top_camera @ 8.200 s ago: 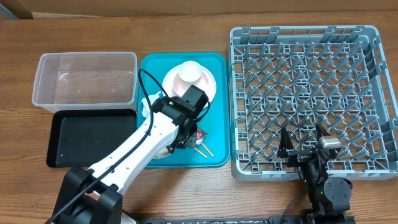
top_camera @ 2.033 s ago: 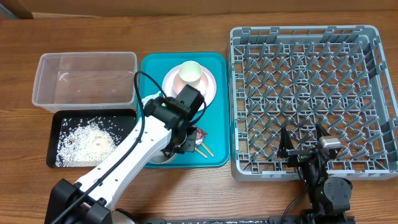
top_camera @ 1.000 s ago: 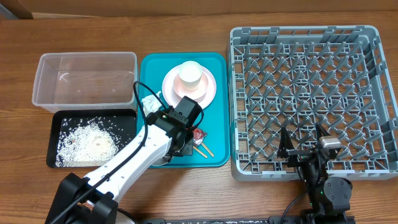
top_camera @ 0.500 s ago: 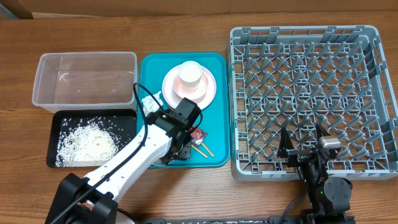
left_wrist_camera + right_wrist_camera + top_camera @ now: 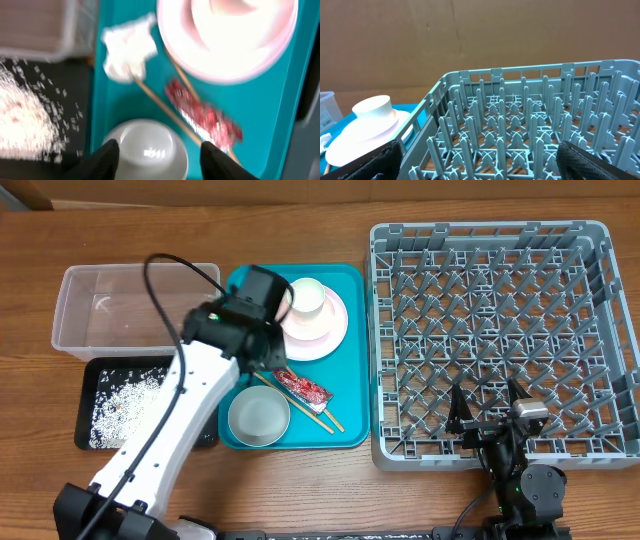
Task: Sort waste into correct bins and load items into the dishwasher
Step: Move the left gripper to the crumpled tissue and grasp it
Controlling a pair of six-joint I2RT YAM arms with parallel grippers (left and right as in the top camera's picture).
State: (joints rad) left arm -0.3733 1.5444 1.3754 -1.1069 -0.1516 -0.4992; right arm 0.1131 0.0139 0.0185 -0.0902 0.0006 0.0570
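Observation:
My left gripper (image 5: 159,159) is open and hangs high over a white bowl (image 5: 147,154) that rests apart from it on the teal tray (image 5: 350,415). Beside the bowl lie the chopsticks (image 5: 161,106) and the red wrapper (image 5: 205,118). The crumpled napkin (image 5: 129,54) lies further up the tray. A white plate (image 5: 322,332) carries a small cup (image 5: 308,298). Loose rice (image 5: 125,398) lies in the black tray (image 5: 90,442), and the clear tub (image 5: 135,310) stands behind it. My right gripper (image 5: 482,162) stands open over the front of the grey dishwasher rack (image 5: 500,330), holding nothing.
The left arm (image 5: 190,410) crosses over the black tray and the teal tray's left edge, hiding the napkin from overhead. Bare wooden table (image 5: 300,490) runs along the front and the far left.
The left gripper opened, let go of the bowl and rose away towards the plate. The bowl now sits on the teal tray. The right arm has not moved.

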